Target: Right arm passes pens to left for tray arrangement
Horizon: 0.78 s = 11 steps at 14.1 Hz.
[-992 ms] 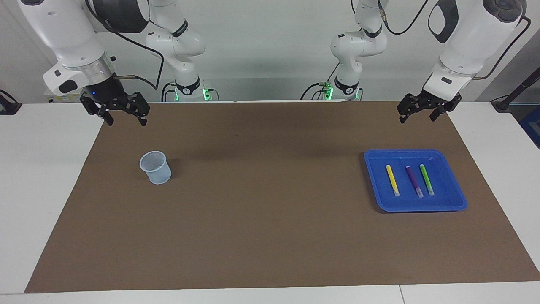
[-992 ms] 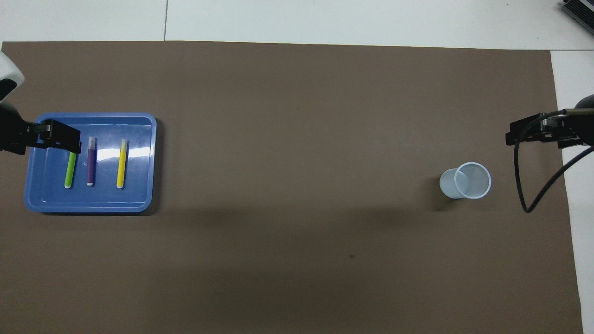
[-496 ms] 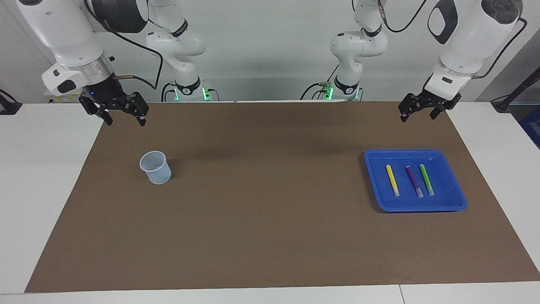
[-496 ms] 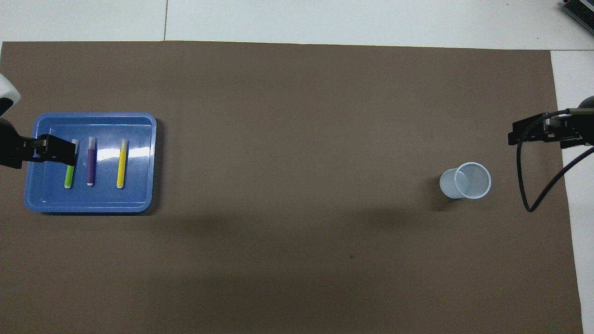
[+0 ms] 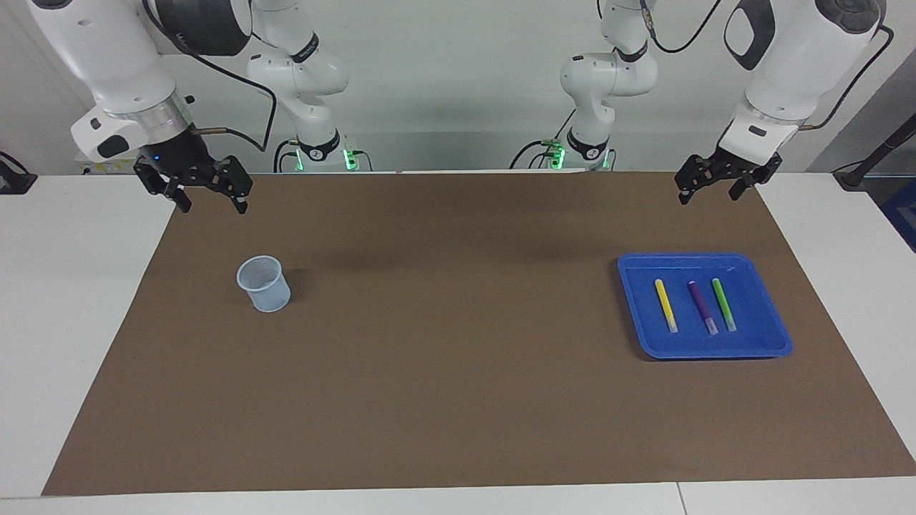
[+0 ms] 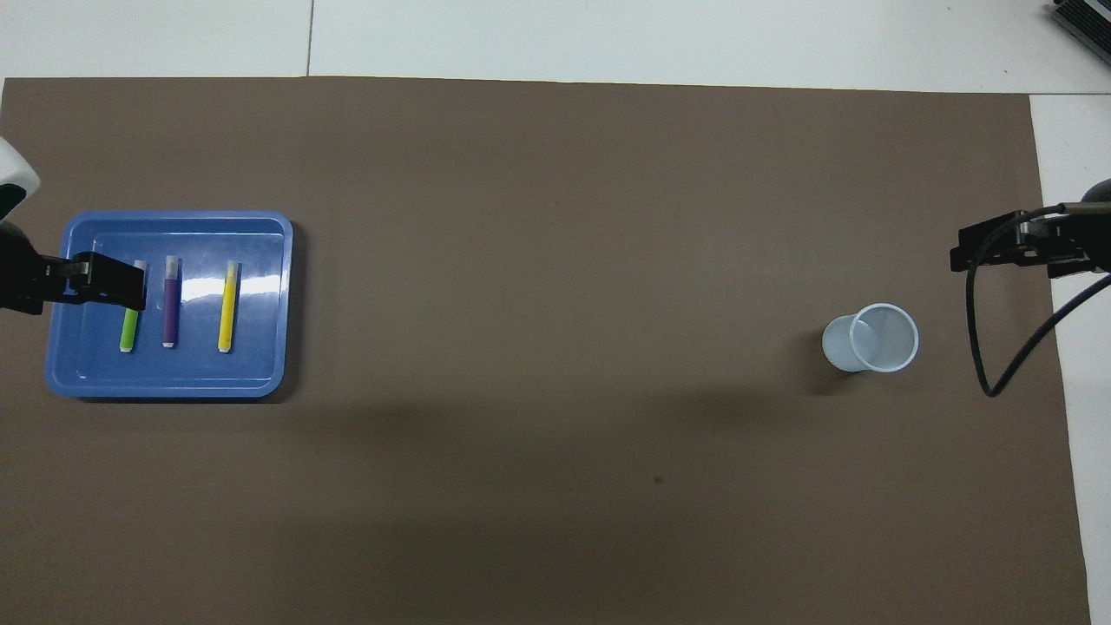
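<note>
Yellow pen, purple pen and green pen lie in the blue tray at the facing view's right. Left gripper, upper right, and right gripper, upper left, hang spread, empty.

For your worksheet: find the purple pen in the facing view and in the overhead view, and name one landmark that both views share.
Facing view: the purple pen lies in the blue tray, middle of three pens.
Overhead view: the purple pen lies in the blue tray, again between its neighbours.
Shared landmark: the pale cup, at the right arm's end.
</note>
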### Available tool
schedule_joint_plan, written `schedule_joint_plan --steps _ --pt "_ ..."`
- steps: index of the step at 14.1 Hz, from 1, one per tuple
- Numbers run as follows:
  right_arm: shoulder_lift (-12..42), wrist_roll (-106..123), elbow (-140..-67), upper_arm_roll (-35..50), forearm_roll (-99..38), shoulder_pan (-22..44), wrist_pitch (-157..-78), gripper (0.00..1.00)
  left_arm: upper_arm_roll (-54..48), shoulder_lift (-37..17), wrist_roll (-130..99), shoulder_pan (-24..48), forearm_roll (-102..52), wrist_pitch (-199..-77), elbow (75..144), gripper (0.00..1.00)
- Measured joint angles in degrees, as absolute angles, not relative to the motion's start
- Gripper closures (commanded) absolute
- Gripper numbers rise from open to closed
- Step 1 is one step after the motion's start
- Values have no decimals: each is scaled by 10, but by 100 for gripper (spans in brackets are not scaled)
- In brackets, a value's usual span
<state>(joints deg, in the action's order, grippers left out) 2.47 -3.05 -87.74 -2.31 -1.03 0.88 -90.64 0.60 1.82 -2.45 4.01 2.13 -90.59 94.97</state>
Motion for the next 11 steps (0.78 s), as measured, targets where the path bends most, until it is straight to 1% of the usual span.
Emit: schedule_joint_plan --steps 11 --pt "25 -31 -877 -23 -10 9 -906 0 -13 19 -25 27 21 -906 949 0"
